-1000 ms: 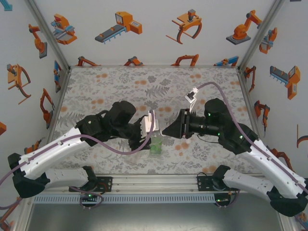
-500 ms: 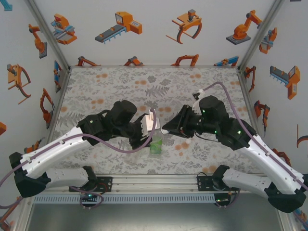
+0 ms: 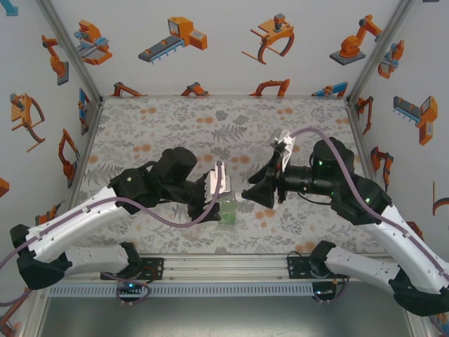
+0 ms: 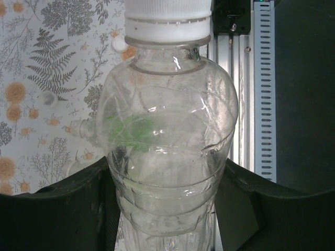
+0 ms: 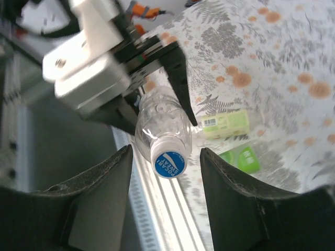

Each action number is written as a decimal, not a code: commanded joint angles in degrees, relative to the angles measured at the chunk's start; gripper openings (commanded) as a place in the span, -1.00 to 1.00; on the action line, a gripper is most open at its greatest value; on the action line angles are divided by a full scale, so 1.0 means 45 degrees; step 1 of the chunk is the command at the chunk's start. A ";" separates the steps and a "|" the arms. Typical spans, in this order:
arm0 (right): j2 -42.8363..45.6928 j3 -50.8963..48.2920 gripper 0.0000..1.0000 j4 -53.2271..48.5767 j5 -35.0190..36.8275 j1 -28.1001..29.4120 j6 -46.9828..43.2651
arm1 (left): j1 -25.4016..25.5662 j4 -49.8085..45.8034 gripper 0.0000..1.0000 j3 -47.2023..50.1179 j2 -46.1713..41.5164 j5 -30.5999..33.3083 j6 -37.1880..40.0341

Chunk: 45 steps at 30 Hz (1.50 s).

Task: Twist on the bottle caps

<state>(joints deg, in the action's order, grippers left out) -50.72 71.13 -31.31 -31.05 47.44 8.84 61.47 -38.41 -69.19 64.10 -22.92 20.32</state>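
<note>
Top external camera looks steeply down across the table (image 3: 175, 119) from high above and behind the bottle (image 3: 233, 200). Left wrist camera sits close against the bottle's side, facing up toward its cap (image 4: 167, 18). Right wrist camera faces that cap end-on from nearby, and all three views share the bottle.

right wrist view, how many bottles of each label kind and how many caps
unlabelled clear plastic bottle: 1
clear plastic bottle with pale yellow-green label: 1
clear plastic bottle with bright green label: 1
white round plastic screw cap with blue print: 1
Total: 4
</note>
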 commanded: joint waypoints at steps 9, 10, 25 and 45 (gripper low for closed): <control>-0.0008 -0.0273 -0.14 0.0351 -0.3880 -0.0027 -0.5695 | 0.0084 -0.0258 -0.96 0.0033 -0.0513 -0.0741 -0.0007; -0.0016 -0.0364 -0.17 0.0495 -0.3928 -0.0004 -0.5671 | 0.0087 -0.0253 -0.96 0.0025 -0.0466 -0.0780 0.0004; -0.0360 -0.0629 -0.17 0.0562 -0.3916 -0.0013 -0.5648 | 0.0090 -0.0260 -0.96 -0.0044 -0.0309 -0.0733 0.0134; -0.0317 -0.1292 -0.99 0.1870 -0.0440 -0.0012 0.0634 | 0.0098 -0.0033 -0.96 0.0071 -0.0265 0.0124 0.0045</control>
<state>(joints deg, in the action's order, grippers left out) -52.45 67.57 -28.03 -42.26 47.40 -6.70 61.87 -39.94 -69.19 62.87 -24.64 20.32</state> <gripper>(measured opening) 0.339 0.576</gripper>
